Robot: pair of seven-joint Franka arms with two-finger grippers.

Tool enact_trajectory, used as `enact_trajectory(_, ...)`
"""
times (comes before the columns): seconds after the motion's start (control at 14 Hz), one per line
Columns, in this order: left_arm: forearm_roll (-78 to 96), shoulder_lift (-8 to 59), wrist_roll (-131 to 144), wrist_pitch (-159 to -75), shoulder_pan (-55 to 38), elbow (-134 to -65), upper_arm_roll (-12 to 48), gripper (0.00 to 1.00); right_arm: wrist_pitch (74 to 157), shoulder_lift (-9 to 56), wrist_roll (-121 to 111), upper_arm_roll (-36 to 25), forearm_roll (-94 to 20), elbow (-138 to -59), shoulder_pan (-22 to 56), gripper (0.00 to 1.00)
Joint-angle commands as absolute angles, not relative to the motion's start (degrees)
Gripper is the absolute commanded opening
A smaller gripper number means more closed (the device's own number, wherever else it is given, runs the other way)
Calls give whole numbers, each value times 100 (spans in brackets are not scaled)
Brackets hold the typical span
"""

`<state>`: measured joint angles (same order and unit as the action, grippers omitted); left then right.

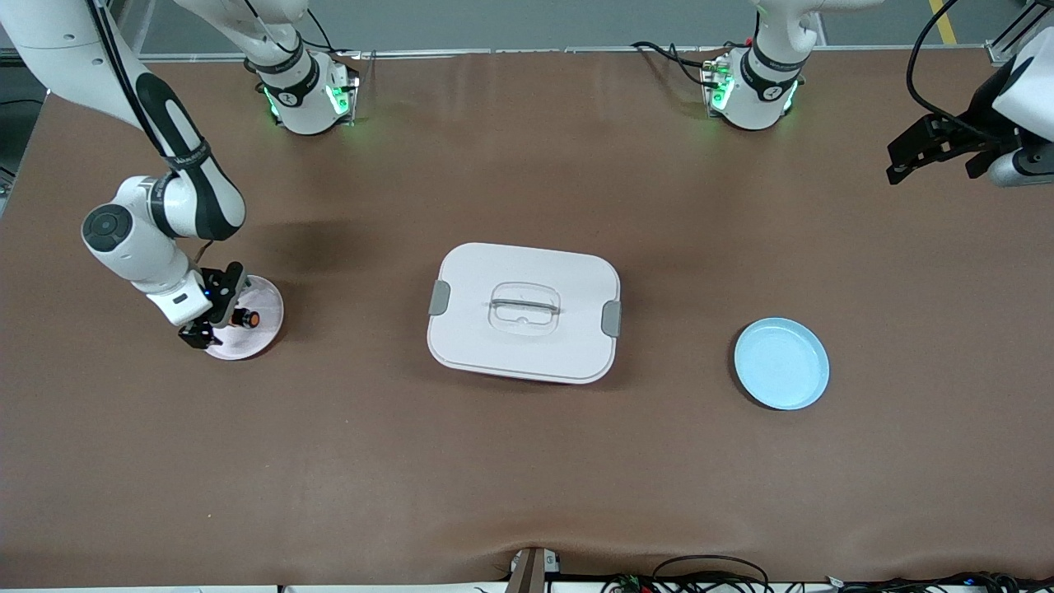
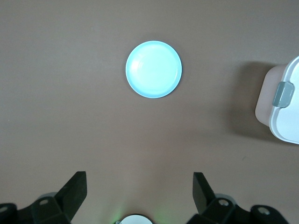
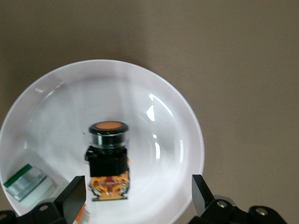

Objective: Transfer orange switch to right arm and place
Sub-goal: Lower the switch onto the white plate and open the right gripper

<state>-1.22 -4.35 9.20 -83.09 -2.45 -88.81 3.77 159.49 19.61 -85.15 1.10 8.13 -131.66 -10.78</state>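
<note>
Orange switch (image 3: 108, 158) lay on the white plate (image 3: 177, 116) between the right gripper (image 3: 138, 193)'s spread fingers — placement looked done — while the left gripper (image 2: 140, 193) waited, fingers also spread.

I work in a robotics lab, not a home or a kitchen. My two white arms are bolted straight to the bench (image 1: 527, 461), and their bases (image 1: 309, 95) glow with green status lights. The bench is wrapped edge to edge in one plain brown covering, creased where it folds over the near edge. Loose black cables (image 1: 708, 572) trail along that near edge, and more cables (image 1: 671, 53) run to my left arm's base. Past the bench, near the bases, lies a bare grey floor with a strip of yellow marking (image 1: 943, 21). The few things on the bench sit spread well apart.
</note>
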Motion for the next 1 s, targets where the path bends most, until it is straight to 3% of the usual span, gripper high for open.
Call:
enact_trajectory(0.0, -35, -536, 861, -8332, -176, -8991, 422, 100, 15664, 1548, -8490, 97, 870, -13149, -1187, 100)
enact_trajectory(0.36, -35, -519, 870, -8332, -158, -9009, 413, 100, 14653, 1047, -6089, 114, 861, -13113, -1143, 100)
enact_trajectory(0.93, -44, -466, 879, -8429, -149, -9026, 404, 100, 14344, 738, -2421, 149, 853, -13140, -1108, 100)
